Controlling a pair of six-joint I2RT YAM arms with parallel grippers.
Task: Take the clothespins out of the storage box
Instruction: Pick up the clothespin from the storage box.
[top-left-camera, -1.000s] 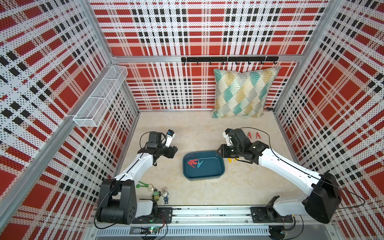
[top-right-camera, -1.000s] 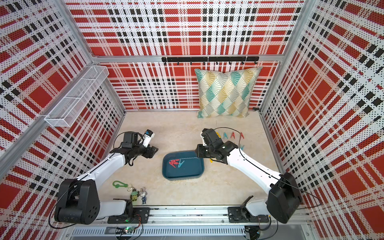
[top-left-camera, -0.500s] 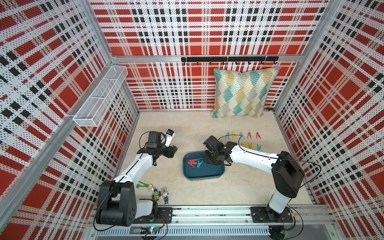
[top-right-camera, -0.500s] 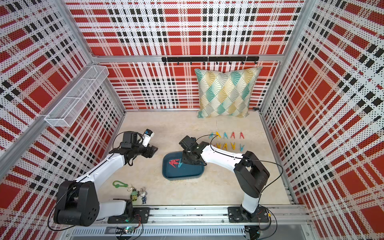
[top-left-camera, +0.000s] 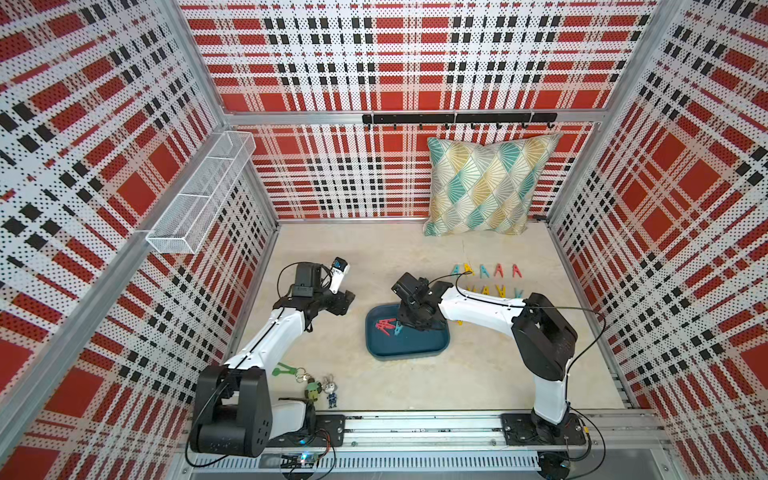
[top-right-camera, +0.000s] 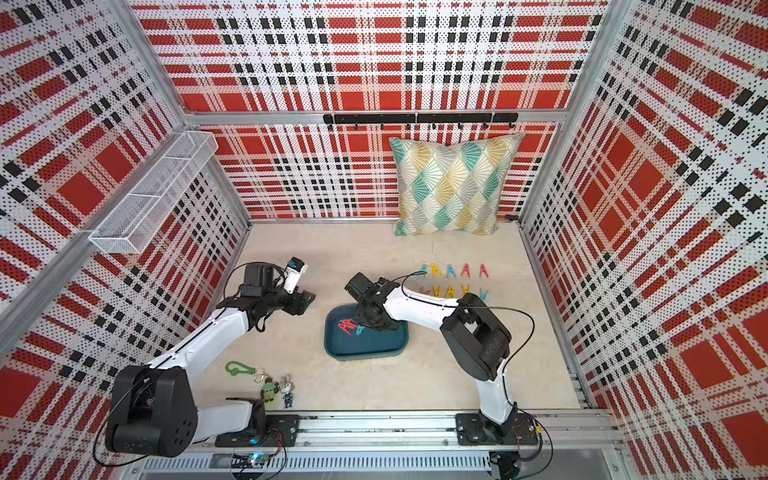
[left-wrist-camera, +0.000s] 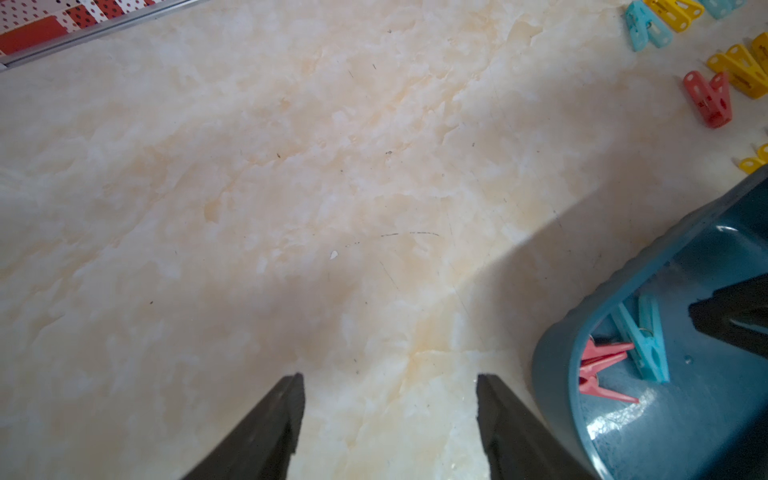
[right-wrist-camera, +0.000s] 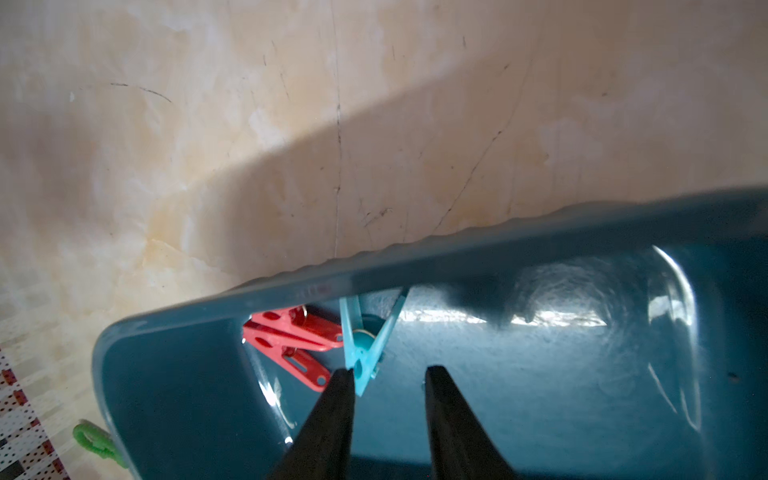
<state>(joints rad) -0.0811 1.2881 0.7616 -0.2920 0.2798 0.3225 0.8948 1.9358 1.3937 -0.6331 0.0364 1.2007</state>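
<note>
The storage box (top-left-camera: 411, 356), a shallow dark teal tray, sits mid-table in both top views. In its left end lie two red clothespins (right-wrist-camera: 291, 332) and a teal one (right-wrist-camera: 365, 345). My right gripper (right-wrist-camera: 390, 372) reaches down into the box, open. The teal clothespin's pointed end is still clear of the fingers, and nothing is clamped. Several more clothespins (top-left-camera: 486, 272) lie in two rows on the table right of the box, with a yellow one (left-wrist-camera: 752, 162) close to its far right corner. My left gripper (left-wrist-camera: 390, 376) hovers open over bare table, left of the box.
A patterned pillow (top-left-camera: 486, 187) leans on the back wall. A white wire basket (top-left-camera: 203, 195) hangs on the left wall. A green clip with keychain figurines (top-left-camera: 307, 376) lies near the front left. A black hook rail (top-left-camera: 457, 118) runs along the back.
My right gripper has swung left from beside the box's right edge and come down inside the box by the teal clothespin. The left arm has not moved.
</note>
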